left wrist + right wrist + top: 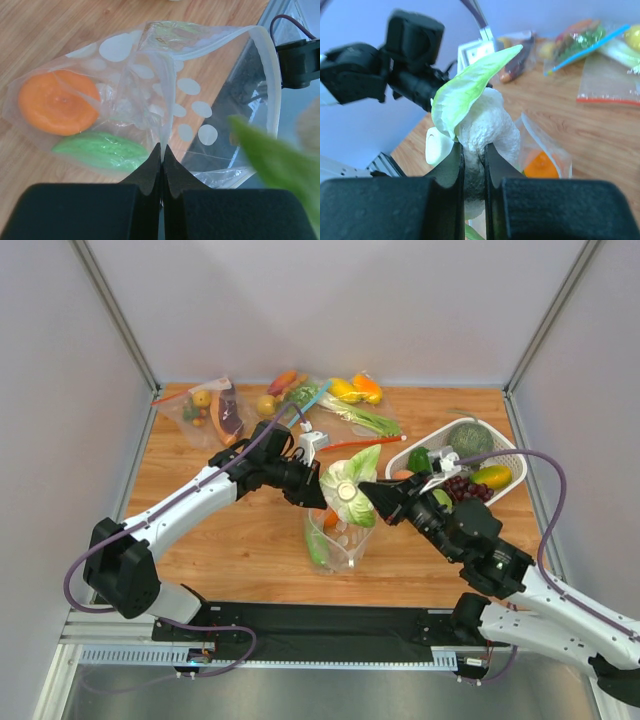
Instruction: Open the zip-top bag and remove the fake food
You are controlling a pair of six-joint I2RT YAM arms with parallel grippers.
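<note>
The dotted clear zip-top bag [338, 538] hangs open near the table's middle front. My left gripper [318, 496] is shut on its rim and holds the mouth up; in the left wrist view the bag [165, 95] still holds the orange [57, 102] and the glossy green piece [100, 150]. My right gripper [372, 494] is shut on the white cauliflower [350, 490] with green leaves and holds it above the bag mouth. In the right wrist view the cauliflower [485, 127] sits pinched between my fingers, with the orange [540, 167] below.
A white basket [505, 445] at the right holds grapes, a dark melon and other toy food. Other bags of fake food with red and blue zip strips [330, 405] lie along the back edge. A red-zip bag [210, 410] lies back left.
</note>
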